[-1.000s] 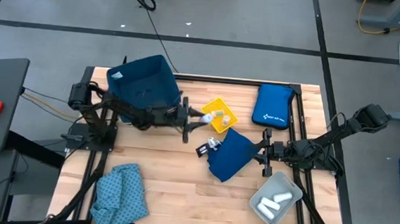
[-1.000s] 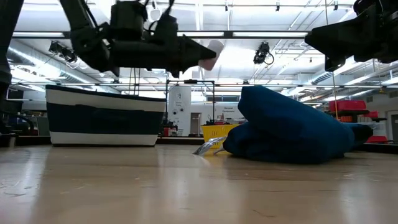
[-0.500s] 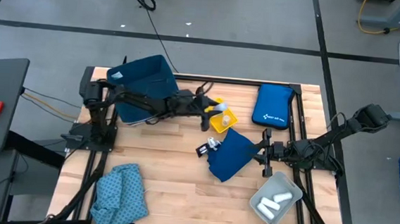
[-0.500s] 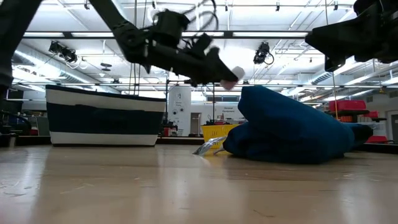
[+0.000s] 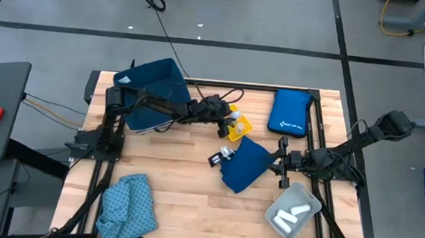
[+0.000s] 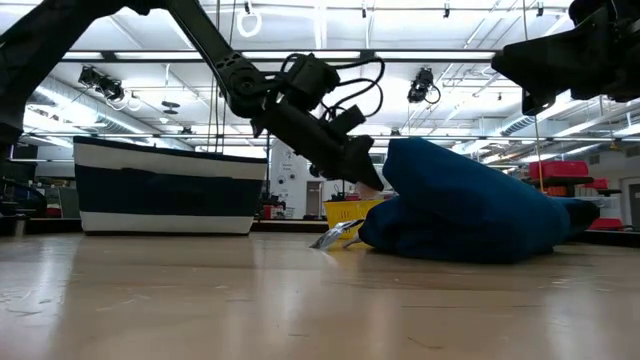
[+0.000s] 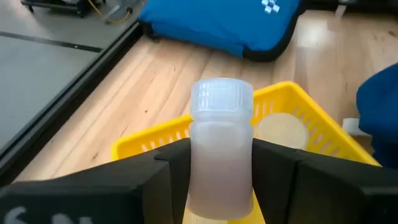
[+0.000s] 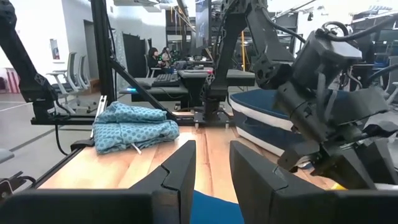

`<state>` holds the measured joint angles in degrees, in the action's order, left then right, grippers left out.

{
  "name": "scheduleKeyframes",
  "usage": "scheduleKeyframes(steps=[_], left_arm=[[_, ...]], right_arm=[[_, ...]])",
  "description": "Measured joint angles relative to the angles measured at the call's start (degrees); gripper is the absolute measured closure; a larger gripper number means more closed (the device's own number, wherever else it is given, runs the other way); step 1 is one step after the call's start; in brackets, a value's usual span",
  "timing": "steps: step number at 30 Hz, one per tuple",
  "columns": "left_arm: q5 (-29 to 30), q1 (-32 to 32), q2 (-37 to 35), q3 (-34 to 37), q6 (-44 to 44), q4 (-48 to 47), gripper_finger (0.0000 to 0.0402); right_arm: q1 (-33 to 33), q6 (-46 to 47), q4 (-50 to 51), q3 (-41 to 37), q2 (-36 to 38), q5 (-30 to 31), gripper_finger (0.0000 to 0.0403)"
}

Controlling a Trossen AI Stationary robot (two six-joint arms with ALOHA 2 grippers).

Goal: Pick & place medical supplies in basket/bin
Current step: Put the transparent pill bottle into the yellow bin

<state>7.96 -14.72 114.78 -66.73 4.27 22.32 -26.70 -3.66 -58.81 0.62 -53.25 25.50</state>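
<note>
Vial (image 7: 220,152), small and clear with a ribbed cap, is held between the jaws of the left gripper (image 5: 232,123), just above the yellow basket (image 5: 241,128) near the middle of the worktop (image 5: 187,155). Another pale item is seen lying inside that basket. The navy cloth (image 5: 245,163) is heaped beside the basket, with a small silver packet (image 6: 335,234) at its edge. The right gripper (image 5: 278,160) is held at the far edge of that cloth; its jaws are set narrow with a gap between them and nothing is gripped. White rolls (image 5: 294,212) are seen in the grey bin (image 5: 280,221) at the near right corner. The teal patterned cloth (image 5: 126,206) is bunched at the near left corner. A large dark blue bin (image 5: 149,84) and a blue padded pouch (image 5: 289,111) are placed along the far side.
</note>
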Motion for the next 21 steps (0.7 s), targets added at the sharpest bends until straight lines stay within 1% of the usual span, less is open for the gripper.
scheduleKeyframes(steps=[4, 10, 15, 21], left_arm=[[1.04, -0.02, 0.00, -0.01, -0.02, -1.86, 0.0266], [0.97, -0.48, 0.00, -0.01, -0.44, -4.15, 0.0266], [-0.65, -0.68, 0.00, 0.04, -0.63, -5.03, 0.0266], [-0.67, -0.72, -0.02, 0.04, -0.67, -6.64, 0.0263]], right_arm=[[-0.01, -0.02, 0.15, 0.00, 0.02, 0.00, 0.0298], [-0.02, -0.02, 0.22, 0.00, 0.01, 0.00, 0.0298], [-0.02, -0.02, 0.22, 0.00, 0.00, 0.02, 0.0298], [-0.02, -0.06, 0.22, 0.00, 0.02, 0.02, 0.0298]])
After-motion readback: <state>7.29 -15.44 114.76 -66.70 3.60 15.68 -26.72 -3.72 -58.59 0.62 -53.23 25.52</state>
